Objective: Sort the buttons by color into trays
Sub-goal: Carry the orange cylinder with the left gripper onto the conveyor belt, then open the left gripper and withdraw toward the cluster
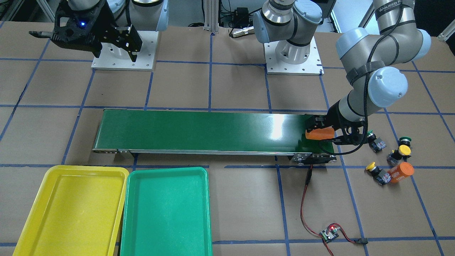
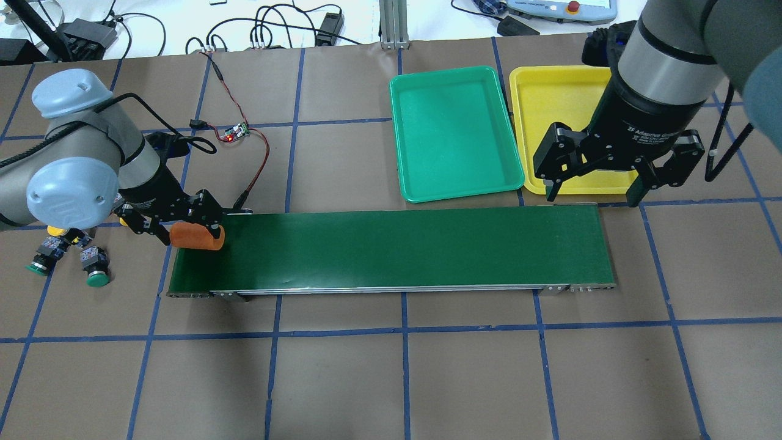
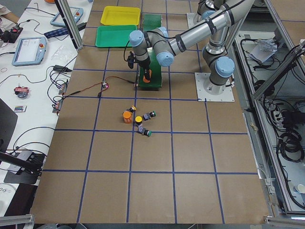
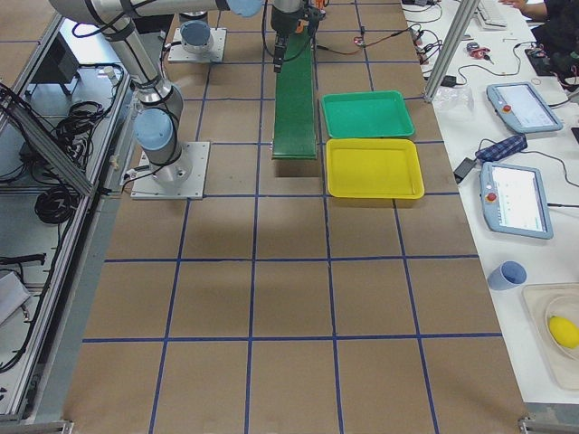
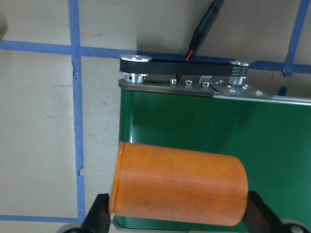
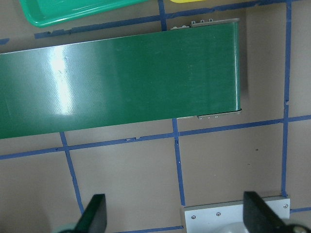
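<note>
over at the belt's left end: the left end effector (image 1: 320, 133) is closed on an orange cylinder (image 1: 321, 134), gripping it end to end. the cylinder lies on its side across the end of the green conveyor belt (image 1: 199, 129) and sticks out a bit past the edge. can't tell if it's resting on the belt or just above it.

right end effector (image 2: 592, 195): wide open with nothing in it. it hangs up in the air by the belt's right end, and its own camera looks down on that end.

buttons: all four are on the desk (image 1: 231, 89) past the belt's left end, well apart from the trays. one green-capped button (image 1: 372, 137) is just beside the left end effector. another green-capped button (image 1: 405, 139) sits further out, with a yellow-capped button (image 1: 404, 151) right next to it. the other yellow-capped button (image 1: 371, 166) lies just beside a second orange cylinder (image 1: 401, 172).

trays: the yellow tray (image 1: 78, 206) and green tray (image 1: 167, 209) sit side by side, rims about touching. they're on the far side of the belt from the robot, down at its right end, with the yellow one outermost.

other stuff: a little circuit board (image 1: 328, 233) with a red light, wired to the belt.
</note>
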Robot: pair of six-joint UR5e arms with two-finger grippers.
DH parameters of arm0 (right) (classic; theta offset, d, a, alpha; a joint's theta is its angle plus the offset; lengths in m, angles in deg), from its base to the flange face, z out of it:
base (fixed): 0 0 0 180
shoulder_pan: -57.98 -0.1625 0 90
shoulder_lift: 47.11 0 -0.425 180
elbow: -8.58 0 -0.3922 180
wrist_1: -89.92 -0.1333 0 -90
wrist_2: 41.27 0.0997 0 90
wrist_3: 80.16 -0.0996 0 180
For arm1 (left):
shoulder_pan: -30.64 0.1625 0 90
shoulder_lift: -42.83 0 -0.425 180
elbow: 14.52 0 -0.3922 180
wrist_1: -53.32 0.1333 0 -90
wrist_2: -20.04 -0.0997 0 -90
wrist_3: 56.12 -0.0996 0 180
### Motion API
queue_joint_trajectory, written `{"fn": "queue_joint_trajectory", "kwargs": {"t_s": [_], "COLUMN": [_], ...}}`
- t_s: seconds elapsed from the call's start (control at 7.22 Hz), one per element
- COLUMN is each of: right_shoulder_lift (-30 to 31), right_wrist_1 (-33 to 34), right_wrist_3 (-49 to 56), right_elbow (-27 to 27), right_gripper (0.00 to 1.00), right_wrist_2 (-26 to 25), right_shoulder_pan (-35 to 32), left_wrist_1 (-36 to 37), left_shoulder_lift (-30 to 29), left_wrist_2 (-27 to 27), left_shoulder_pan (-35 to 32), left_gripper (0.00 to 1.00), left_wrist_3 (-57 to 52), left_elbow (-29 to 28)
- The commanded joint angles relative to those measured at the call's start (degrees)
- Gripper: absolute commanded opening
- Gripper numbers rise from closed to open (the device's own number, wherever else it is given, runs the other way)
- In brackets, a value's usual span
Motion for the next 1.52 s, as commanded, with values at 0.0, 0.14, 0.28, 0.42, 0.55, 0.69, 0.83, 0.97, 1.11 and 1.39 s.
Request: {"fn": "queue_joint_trajectory", "kwargs": {"t_s": [0.0,0.14,0.28,0.42,0.55,0.69,0.83,0.97,1.11,1.39], "right_shoulder_lift": [0.0,0.0,0.0,0.0,0.0,0.0,0.0,0.0,0.0,0.0], "right_wrist_1": [0.0,0.0,0.0,0.0,0.0,0.0,0.0,0.0,-0.09,-0.09], "right_wrist_3": [0.0,0.0,0.0,0.0,0.0,0.0,0.0,0.0,0.0,0.0], "right_elbow": [0.0,0.0,0.0,0.0,0.0,0.0,0.0,0.0,0.0,0.0], "right_gripper": [1.0,1.0,1.0,1.0,1.0,1.0,1.0,1.0,1.0,1.0], "right_wrist_2": [-0.03,0.15,-0.03,0.15,0.06,0.06,0.15,-0.03,0.15,0.06], "right_shoulder_pan": [-0.01,-0.01,-0.01,-0.01,-0.01,-0.01,-0.01,-0.01,-0.01,-0.01], "left_wrist_1": [1.08,1.17,1.52,1.52,1.35,0.91,0.82,0.99,-1.27,-1.39], "left_shoulder_lift": [0.11,-0.06,0.28,0.89,1.94,3.35,4.14,4.41,4.24,0.92], "left_wrist_2": [1.72,1.55,1.72,1.9,1.99,1.9,2.94,6.0,6.81,5.95], "left_shoulder_pan": [-2.39,-2.67,-2.76,-2.84,-2.84,-2.67,-2.15,-1.01,2.92,14.15], "left_gripper": [0.0,0.58,0.94,1.0,1.0,1.0,1.0,1.0,1.0,1.0], "left_wrist_3": [0.88,0.97,0.98,0.98,0.98,0.98,0.11,-0.08,-0.34,-9.54], "left_elbow": [1.34,2.47,2.74,2.83,2.57,2.05,1.95,0.47,-2.06,-7.24]}}
